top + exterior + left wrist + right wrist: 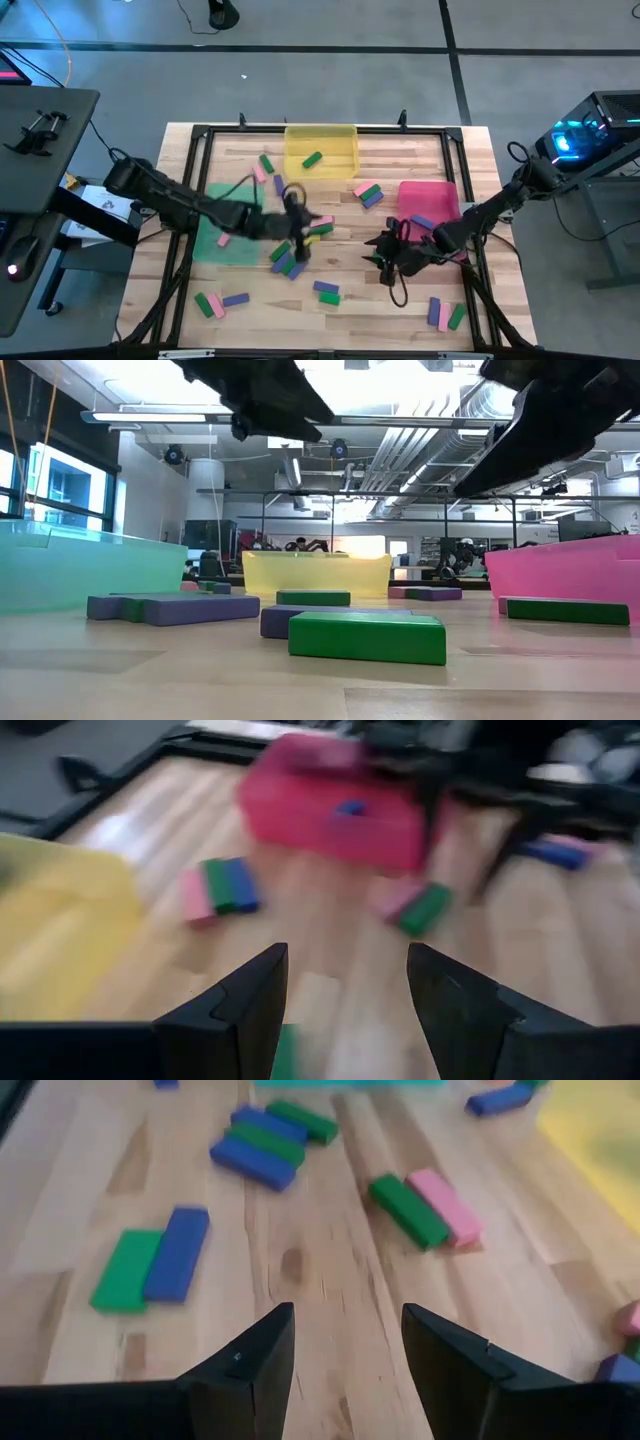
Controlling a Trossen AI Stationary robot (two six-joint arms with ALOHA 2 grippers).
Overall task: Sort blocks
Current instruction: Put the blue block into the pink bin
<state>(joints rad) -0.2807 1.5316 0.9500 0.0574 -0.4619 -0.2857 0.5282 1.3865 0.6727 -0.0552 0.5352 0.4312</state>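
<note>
Right now your left gripper (pixel 296 222) hangs over the middle of the table (pixel 180 250), just off the green tray's (pixel 212 245) inner edge, with its fingers (pixel 245 1010) spread and nothing between them. Your right gripper (pixel 385 255) sits low beside the pink tray's (pixel 440 195) near corner; its fingers (pixel 250 1370) are parted too, with only bare wood in the gap.

The blocks (pixel 290 258) lie scattered across the table. You have a cluster right under the left gripper, a pair (pixel 322 291) towards the front edge at the centre, three (pixel 218 302) near the front left corner and three more (pixel 445 314) near the front right corner. A pink, green and blue trio (pixel 368 192) lies between the yellow tray (pixel 320 132) and the pink tray. One green block (pixel 311 159) rests inside the yellow tray, a blue one (pixel 421 222) inside the pink tray, and a pink one (pixel 223 239) in the green tray. Ahead of your right gripper you can see a green and blue pair (pixel 152 1264) side by side and a green and pink pair (pixel 424 1207) touching.
</note>
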